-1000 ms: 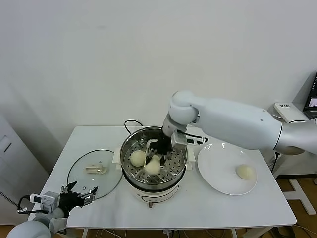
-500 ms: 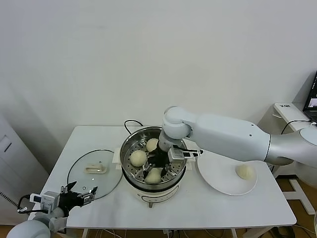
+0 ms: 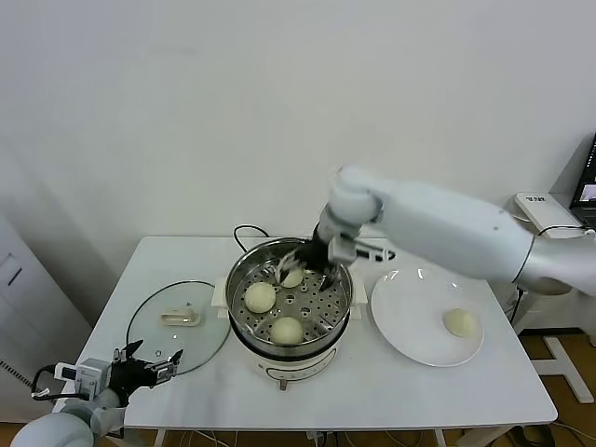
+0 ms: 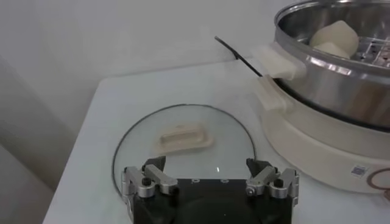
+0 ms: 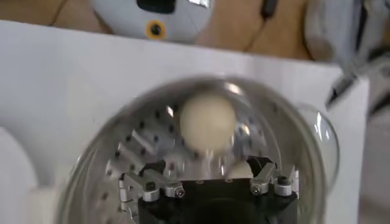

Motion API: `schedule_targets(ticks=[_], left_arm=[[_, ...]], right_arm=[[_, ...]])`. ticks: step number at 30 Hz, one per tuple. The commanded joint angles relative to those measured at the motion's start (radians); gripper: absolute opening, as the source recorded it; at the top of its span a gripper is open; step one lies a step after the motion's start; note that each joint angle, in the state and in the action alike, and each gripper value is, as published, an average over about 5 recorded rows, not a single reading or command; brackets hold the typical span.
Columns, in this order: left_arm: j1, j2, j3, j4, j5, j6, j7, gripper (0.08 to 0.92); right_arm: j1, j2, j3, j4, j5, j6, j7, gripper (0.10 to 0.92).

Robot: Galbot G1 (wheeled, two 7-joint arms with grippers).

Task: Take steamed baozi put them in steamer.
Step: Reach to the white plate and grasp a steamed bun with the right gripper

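Observation:
The steamer (image 3: 244, 321) stands mid-table with three baozi on its perforated tray: one at the left (image 3: 261, 296), one at the front (image 3: 287, 329) and one at the rear (image 3: 291, 277). A further baozi (image 3: 459, 322) lies on the white plate (image 3: 410, 335) to the right. My right gripper (image 3: 310, 259) hangs open and empty over the steamer's rear rim. In the right wrist view a baozi (image 5: 207, 120) sits beyond the open right gripper (image 5: 207, 171) inside the steamer (image 5: 292, 143). My left gripper (image 3: 149, 361) rests open at the table's front left corner.
The glass lid (image 3: 177, 321) with a cream handle lies flat left of the steamer, right in front of the left gripper (image 4: 207, 167). The steamer's black cord (image 3: 244, 233) runs behind it. A side cabinet (image 3: 545, 209) stands at the far left.
My right gripper opened and let a baozi go onto the front of the tray. It then rose and pulled back toward the steamer's rear rim. The left arm stayed still.

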Motion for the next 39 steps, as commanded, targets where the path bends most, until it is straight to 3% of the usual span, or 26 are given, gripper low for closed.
schedule_targets(ticks=[1,9,19,39], left_arm=[[0.003,0.003,-0.004,-0.003,-0.003,0.0,0.001,0.823],[-0.003,0.006,-0.002,-0.005,-0.006,0.001,0.001,0.823],[-0.002,0.009,-0.006,-0.01,-0.006,0.003,-0.001,0.823],[0.004,0.01,-0.005,-0.02,-0.005,0.006,-0.003,0.823]], right_arm=[[0.16,-0.139,-0.079,-0.236,0.247,-0.278,-0.131,0.823],[0.137,-0.287,-0.22,-0.294,0.322,-0.451,-0.171,0.823],[-0.077,-0.343,-0.122,-0.391,0.253,-0.449,-0.155,0.823],[-0.396,-0.288,0.184,-0.522,0.0,-0.392,-0.044,0.823]])
